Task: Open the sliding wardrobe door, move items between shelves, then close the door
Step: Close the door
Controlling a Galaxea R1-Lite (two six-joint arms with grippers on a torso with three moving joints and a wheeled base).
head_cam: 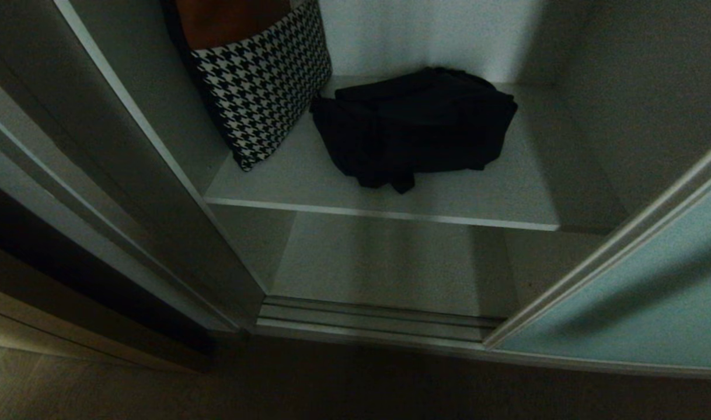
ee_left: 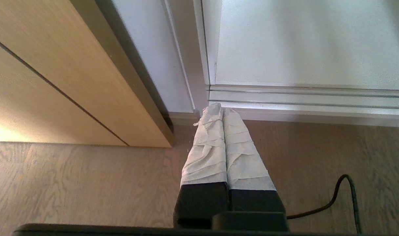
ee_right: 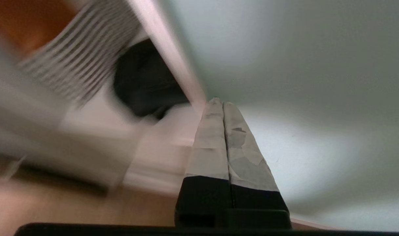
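Sliding wardrobe door (head_cam: 641,303) stands slid aside at the right of the opening, so the bay is exposed; upper shelf (head_cam: 478,201) carries the black fabric bundle (head_cam: 414,125) near its middle, a strap end trailing toward the front edge; houndstooth cloth (head_cam: 262,81) leans at the shelf's back-left corner, just beside the bundle; lower shelf (head_cam: 390,262) below it carries nothing that I can see.

Right gripper (ee_right: 222,105): taped fingers pressed together, nothing held, tip close against the door's frosted glass by its frame edge; the view is smeared. Left gripper (ee_left: 221,109): also closed and empty, parked low over the wooden floor (ee_left: 88,183) by the floor track (ee_left: 304,98).

Risks, judged: closed fingers reaching in would shove the bundle rather than take it; a strap may snag the shelf edge; the arm could clip the door frame; the houndstooth cloth may topple.
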